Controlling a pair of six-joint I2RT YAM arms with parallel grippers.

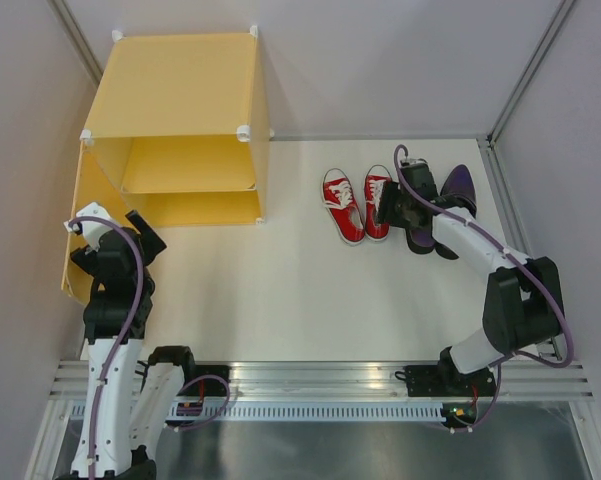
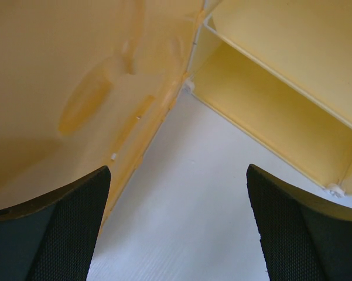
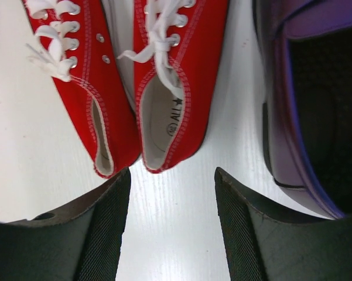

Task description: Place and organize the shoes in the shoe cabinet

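Right claw (image 3: 171,182): my read is fingers apart, gripping nothing, white tabletop (image 3: 176,234) showing in gap. It hangs low just behind heels of small red canvas sneakers with white laces (image 3: 184,76). Right arm stretched forward, elbow bent, well right of large yellow-orange plastic cube cabinet (image 1: 180,90). Wrist view shows glossy dark purple slip-on shoe (image 3: 284,129) just beside sneakers, farther from cabinet; top view has arm partly covering that pair. Left claw (image 2: 178,172): spread wide, empty, arm upright beside cabinet's open door (image 2: 58,88). Embossing there faint, shape unclear. All shoes outside cabinet.
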